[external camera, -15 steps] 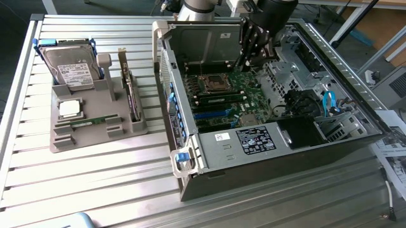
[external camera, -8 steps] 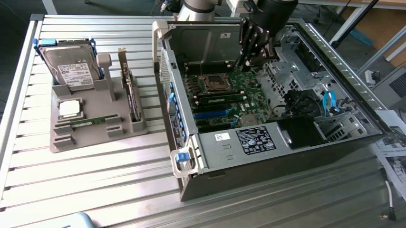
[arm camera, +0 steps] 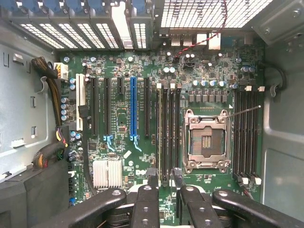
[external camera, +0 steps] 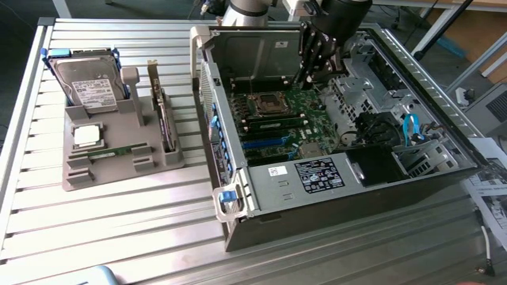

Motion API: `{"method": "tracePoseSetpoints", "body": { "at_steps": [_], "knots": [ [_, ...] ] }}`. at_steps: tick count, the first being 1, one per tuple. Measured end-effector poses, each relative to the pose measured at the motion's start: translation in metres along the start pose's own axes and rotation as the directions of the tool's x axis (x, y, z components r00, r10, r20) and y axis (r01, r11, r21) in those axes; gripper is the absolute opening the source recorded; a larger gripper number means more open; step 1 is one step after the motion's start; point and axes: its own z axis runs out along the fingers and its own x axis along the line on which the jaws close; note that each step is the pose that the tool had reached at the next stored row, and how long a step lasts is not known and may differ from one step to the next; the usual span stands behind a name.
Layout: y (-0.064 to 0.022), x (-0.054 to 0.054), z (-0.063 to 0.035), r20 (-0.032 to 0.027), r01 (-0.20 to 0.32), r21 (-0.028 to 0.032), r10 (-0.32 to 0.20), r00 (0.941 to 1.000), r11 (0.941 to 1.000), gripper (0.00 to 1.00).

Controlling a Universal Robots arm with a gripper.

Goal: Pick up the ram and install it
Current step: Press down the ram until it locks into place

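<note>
Exterior view: the ram (external camera: 107, 152) is in a memory slot on the motherboard; another stick stands on its long edge in the grey holder tray (external camera: 119, 173) on the exterior view's left. It sits just below the square processor chip (external camera: 87, 135) and beside the upright expansion card (external camera: 164, 119), with the hard drive (external camera: 87, 83) at the tray's far end. Nothing touches the ram, but it has already been picked up and set in the slot.

The gripper (external camera: 315, 71) hangs inside the open computer case (external camera: 262, 205), well apart from the tray. In the wrist view the gripper (arm camera: 164, 183) is spread, its fingertips (arm camera: 152, 176) parted with nothing between them. It looks down on the motherboard (arm camera: 123, 61), with the long black memory slots (arm camera: 167, 133) next to the empty CPU socket (arm camera: 206, 140).

Handling, as a judgement:
- The stick is probably very light, thin and stiff, but fragile (chips and edge contacts won't like squeezing or bending).
- Best taken by the two long flat faces or the short ends near the middle, so it stays level.
- Its low seat in the slot leaves little edge to grab, and the smooth board could slip or tilt in the pads.
</note>
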Motion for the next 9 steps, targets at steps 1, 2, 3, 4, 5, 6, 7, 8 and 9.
{"method": "tracePoseSetpoints", "body": {
  "at_steps": [1,2,3,4,5,6,7,8,9],
  "knots": [
    [0.0,0.0,0.0,0.0,0.0,0.0,0.0,1.0,1.0,0.25],
    [0.0,0.0,0.0,0.0,0.0,0.0,0.0,1.0,1.0,0.25],
    [0.0,0.0,0.0,0.0,0.0,0.0,0.0,1.0,1.0,0.24],
    [0.0,0.0,0.0,0.0,0.0,0.0,0.0,1.0,1.0,0.24],
    [0.0,0.0,0.0,0.0,0.0,0.0,0.0,1.0,1.0,0.17],
    [0.0,0.0,0.0,0.0,0.0,0.0,0.0,1.0,1.0,0.11],
    [0.0,0.0,0.0,0.0,0.0,0.0,0.0,1.0,1.0,0.11],
    [0.0,0.0,0.0,0.0,0.0,0.0,0.0,1.0,1.0,0.11],
    [0.0,0.0,0.0,0.0,0.0,0.0,0.0,1.0,1.0,0.11]
  ]
}}
